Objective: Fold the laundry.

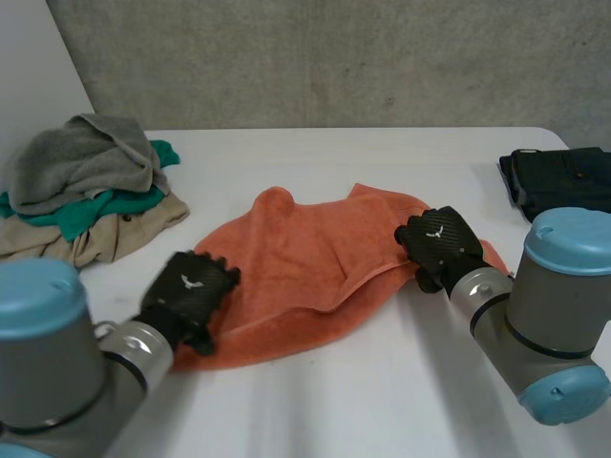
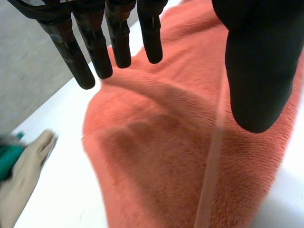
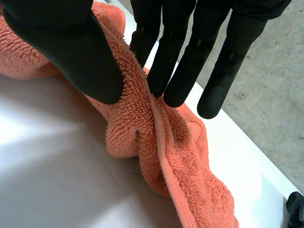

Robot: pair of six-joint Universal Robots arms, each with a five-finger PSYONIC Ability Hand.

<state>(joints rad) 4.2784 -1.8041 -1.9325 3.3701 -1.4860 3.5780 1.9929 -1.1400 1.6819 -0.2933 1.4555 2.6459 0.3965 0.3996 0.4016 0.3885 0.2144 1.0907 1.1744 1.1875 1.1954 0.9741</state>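
An orange towel (image 1: 305, 272) lies rumpled in the middle of the white table (image 1: 382, 401). My left hand (image 1: 189, 291) hovers over the towel's near left corner; in the left wrist view its fingers (image 2: 97, 47) are straight and apart from the thumb (image 2: 259, 71), with the towel (image 2: 175, 142) lying flat under them, held by nothing. My right hand (image 1: 439, 243) is at the towel's right edge. In the right wrist view its thumb (image 3: 71, 52) and straight fingers (image 3: 175, 61) pinch a raised fold of the towel's hem (image 3: 142, 109) between them.
A heap of clothes, grey (image 1: 86, 162), green (image 1: 91, 205) and beige (image 1: 105, 234), sits at the table's back left. A dark folded garment (image 1: 558, 176) lies at the back right. Bare table stretches along the front.
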